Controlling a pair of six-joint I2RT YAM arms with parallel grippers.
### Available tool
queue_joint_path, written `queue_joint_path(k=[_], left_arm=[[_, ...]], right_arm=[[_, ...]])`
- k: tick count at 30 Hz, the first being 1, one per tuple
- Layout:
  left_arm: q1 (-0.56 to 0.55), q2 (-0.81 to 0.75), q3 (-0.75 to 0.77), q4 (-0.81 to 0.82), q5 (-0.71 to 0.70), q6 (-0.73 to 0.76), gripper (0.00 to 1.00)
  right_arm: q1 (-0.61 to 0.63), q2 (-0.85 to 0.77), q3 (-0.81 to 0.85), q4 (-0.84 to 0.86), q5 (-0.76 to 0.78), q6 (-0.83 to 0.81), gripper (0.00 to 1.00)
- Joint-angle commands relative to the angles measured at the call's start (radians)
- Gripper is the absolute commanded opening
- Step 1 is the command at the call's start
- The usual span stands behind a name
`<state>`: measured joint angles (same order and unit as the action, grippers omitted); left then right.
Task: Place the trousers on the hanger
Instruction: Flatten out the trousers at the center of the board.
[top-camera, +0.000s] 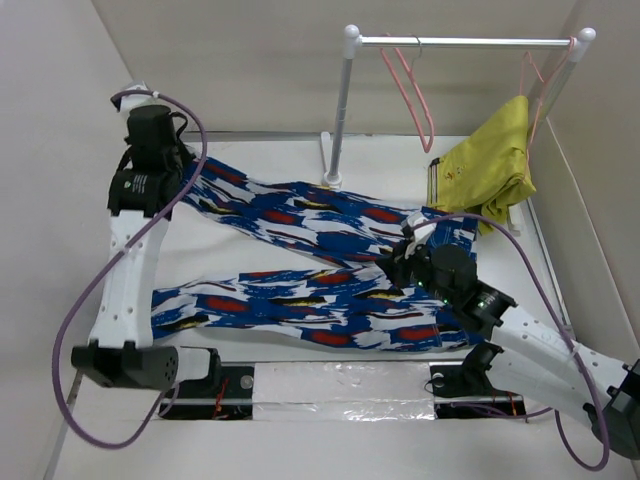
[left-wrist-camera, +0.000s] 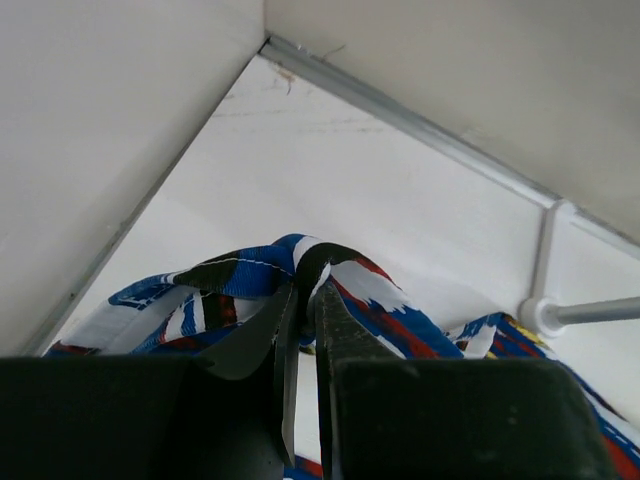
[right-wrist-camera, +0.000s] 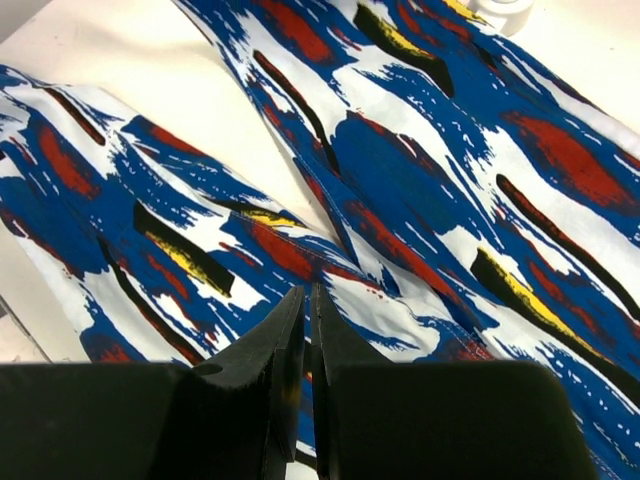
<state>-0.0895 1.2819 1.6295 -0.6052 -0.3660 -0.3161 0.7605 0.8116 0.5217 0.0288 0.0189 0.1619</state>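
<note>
Left tool (left-wrist-camera: 306, 285) pinches trousers (top-camera: 300, 212) (legs splay leftward, waist at right).

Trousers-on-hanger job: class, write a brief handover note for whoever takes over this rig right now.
Left gripper: fingers shut on one leg end of the trousers, at the far left corner.
Right gripper: fingers shut, tips where the legs meet; whether it grips is unclear.
Things: trousers lie spread on the table; hanger hangs empty on the rail.
Done: left grasp only.
Left: drape trousers over hanger.
</note>
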Motion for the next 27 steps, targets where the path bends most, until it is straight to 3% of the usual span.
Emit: queue_joint_path(k=[1,11,13,16,17,20,23,25,26,27], left_arm=[[0.037,0.132,0.015,0.021,0.021,0.002,0.00],[0.200,0.614,0.369,0.010,-0.177,-0.012,0.00],[0.223,0.733,0.475,-0.019,-0.227,-0.015,0.05],[0.241,0.870,0.593,-0.063,-0.307,-0.003,0.37],[0.241,0.887,0.599,-0.061,-0.324,-0.001,0.52],[0.241,0.889,0.592,-0.035,-0.306,-0.014,0.64],[0.179,0.873,0.628,-0.044,-0.245,-0.021,0.61],[0.059,0.861,0.642,-0.025,-0.196,-0.005,0.57],[0.009,0.852,0.638,-0.007,-0.192,0.003,0.51],[-0.109,0.787,0.589,0.068,-0.203,0.037,0.41]], right_arm=[[0.005,0.012,0.058,0.039,0.021,-0.001,0.12],[0.005,0.044,0.081,0.005,0.072,0.001,0.12],[0.005,0.035,0.081,-0.009,0.081,0.002,0.12],[0.005,0.015,0.090,-0.065,0.110,0.002,0.12],[0.005,0.009,0.090,-0.082,0.124,0.004,0.13],[0.005,0.000,0.092,-0.112,0.177,0.010,0.16],[-0.018,0.008,0.092,-0.151,0.237,0.042,0.20],[-0.059,0.008,0.080,-0.153,0.259,0.057,0.21],[-0.082,0.006,0.068,-0.161,0.263,0.077,0.17],[-0.140,-0.002,0.051,-0.162,0.257,0.099,0.00]])
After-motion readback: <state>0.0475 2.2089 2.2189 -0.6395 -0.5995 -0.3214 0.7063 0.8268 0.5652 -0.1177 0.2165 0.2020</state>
